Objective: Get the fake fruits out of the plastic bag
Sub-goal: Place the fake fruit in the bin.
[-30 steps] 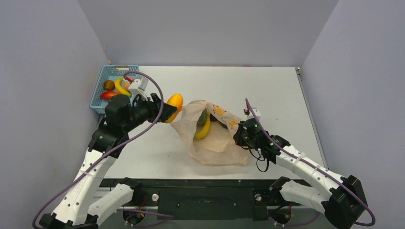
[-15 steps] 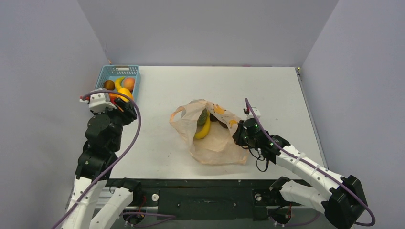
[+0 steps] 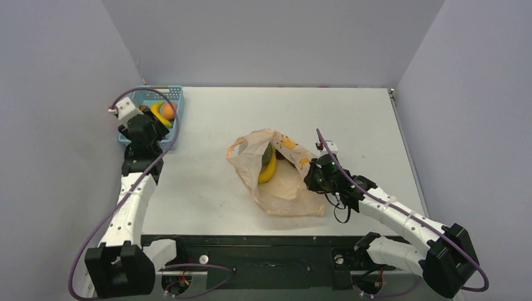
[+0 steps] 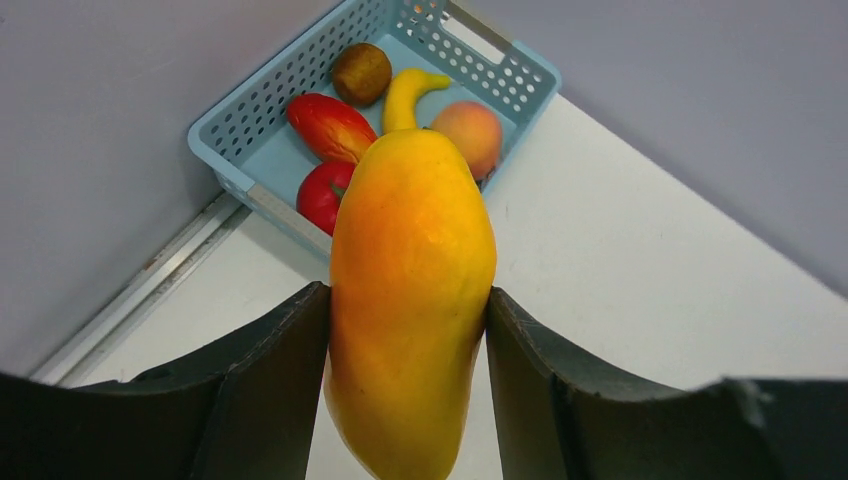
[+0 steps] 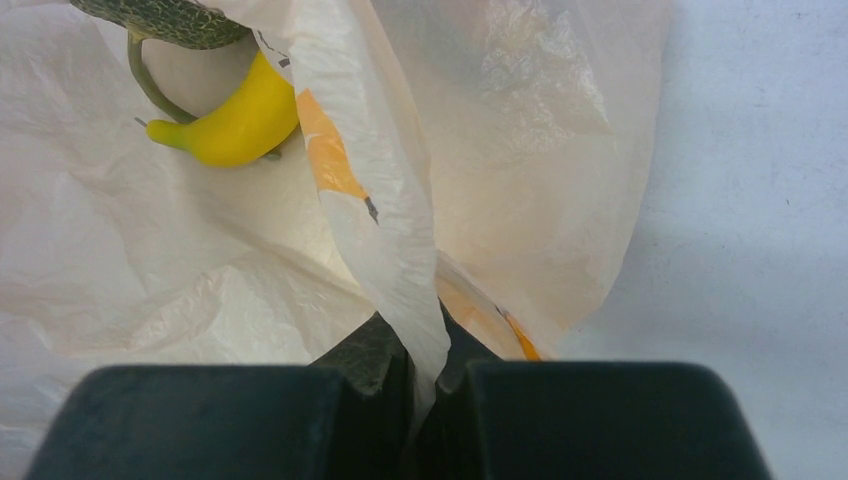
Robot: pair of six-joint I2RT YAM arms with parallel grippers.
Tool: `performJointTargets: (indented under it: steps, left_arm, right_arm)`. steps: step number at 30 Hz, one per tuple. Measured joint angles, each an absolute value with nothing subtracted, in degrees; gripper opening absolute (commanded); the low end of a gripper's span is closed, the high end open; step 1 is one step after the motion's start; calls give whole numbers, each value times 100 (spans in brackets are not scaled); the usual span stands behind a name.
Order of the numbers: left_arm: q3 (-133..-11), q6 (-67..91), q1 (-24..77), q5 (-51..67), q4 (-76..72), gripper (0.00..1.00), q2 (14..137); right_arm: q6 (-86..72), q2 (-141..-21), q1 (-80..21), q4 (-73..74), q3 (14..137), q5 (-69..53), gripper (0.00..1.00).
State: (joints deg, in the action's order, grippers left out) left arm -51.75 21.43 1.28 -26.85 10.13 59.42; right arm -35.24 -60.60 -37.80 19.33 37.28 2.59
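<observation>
The left end effector (image 4: 405,335) is clamped on a yellow-orange mango (image 4: 410,230), close to the blue basket (image 4: 250,150). It should go over the basket, get low, then let go softly. The right end effector (image 5: 415,375) pinches the plastic bag (image 5: 400,230) on the surface, a banana (image 5: 235,125) inside.

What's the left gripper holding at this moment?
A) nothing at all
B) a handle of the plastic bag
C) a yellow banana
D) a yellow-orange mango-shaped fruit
D: in the left wrist view the left gripper presses on both sides of a yellow-orange mango-shaped fruit, with the blue basket beyond it.
</observation>
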Motion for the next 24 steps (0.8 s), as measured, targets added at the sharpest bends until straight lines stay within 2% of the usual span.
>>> performJointTargets:
  steps: [4,7,15,19,21,23,24]
  left_arm:
    - [-5186,2849,-1017,-1975,233,38,6775]
    - [-5186,3380,-1669,-1544,-456,42,7581]
    - [-6193,3806,-2036,-648,-1273,55,9874]
    - [-7096,3835,-2036,-370,-1374,71,10694]
    - [-7411,3848,-2036,-303,-1404,88,10958]
    - [-7649,3846,-2034,-298,-1396,96,11163]
    - [-7714,3844,-2034,-314,-1382,97,11227]
  right_arm:
    - [-3474,-6093,-3675,1918,3739,207,0]
    - [-3448,-6093,-3577,1868,3739,183,0]
    - [-3269,-6200,-3135,1765,3739,-104,0]
    - [-3190,-6296,-2908,1761,3739,-250,0]
    - [-3168,-6296,-2836,1758,3739,-294,0]
    - [-3146,-6296,-2781,1758,3739,-333,0]
    - [-3135,-6296,-2762,1758,3739,-346,0]
